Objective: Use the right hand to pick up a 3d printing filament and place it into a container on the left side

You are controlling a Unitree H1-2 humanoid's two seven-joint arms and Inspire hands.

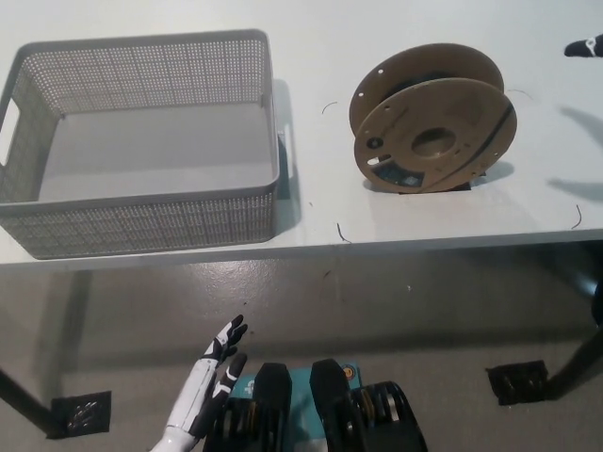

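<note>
Right hand [584, 46] nears on-edge filament spool [431, 121].

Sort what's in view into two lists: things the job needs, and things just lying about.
Needed for the job:
- filament spool, on the table
- grey basket, on the left
- right hand, only a tip showing at the top right edge

Just lying about:
- left hand, resting low, fingers apart
- black loose strands on the table

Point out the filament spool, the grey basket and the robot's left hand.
filament spool [433, 143]: head view, front cardboard flange.
grey basket [141, 224]: head view, near wall.
left hand [209, 373]: head view, middle of the hand.
</note>
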